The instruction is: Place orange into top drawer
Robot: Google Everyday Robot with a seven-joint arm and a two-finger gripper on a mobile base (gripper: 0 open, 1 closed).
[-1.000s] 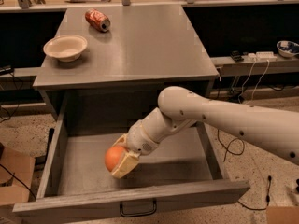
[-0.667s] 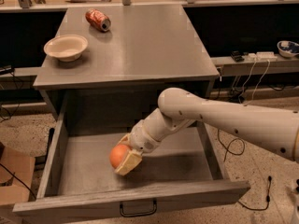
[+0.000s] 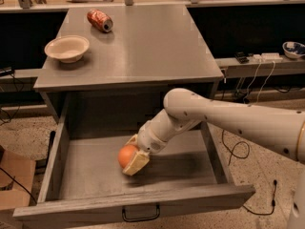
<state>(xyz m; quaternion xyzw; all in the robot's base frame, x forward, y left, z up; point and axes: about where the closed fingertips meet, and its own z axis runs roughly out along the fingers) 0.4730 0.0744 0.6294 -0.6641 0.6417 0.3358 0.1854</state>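
The top drawer [image 3: 143, 206] stands pulled wide open below the grey cabinet top, its black handle on the front panel. The orange [image 3: 127, 155] is inside it, near the middle of the drawer, low by the floor. My gripper [image 3: 129, 157] reaches down into the drawer from the right, and its pale fingers [image 3: 137, 162] are opening around the orange. I cannot tell whether the orange touches the drawer floor.
On the cabinet top [image 3: 143, 46] a beige bowl [image 3: 66, 48] sits at the left and a red soda can [image 3: 99, 20] lies on its side at the back. A cardboard box [image 3: 12, 180] stands on the floor at the left. Cables lie on the floor at the right.
My gripper with the orange has moved slightly lower and to the right inside the drawer. The grip on the orange is now opening.
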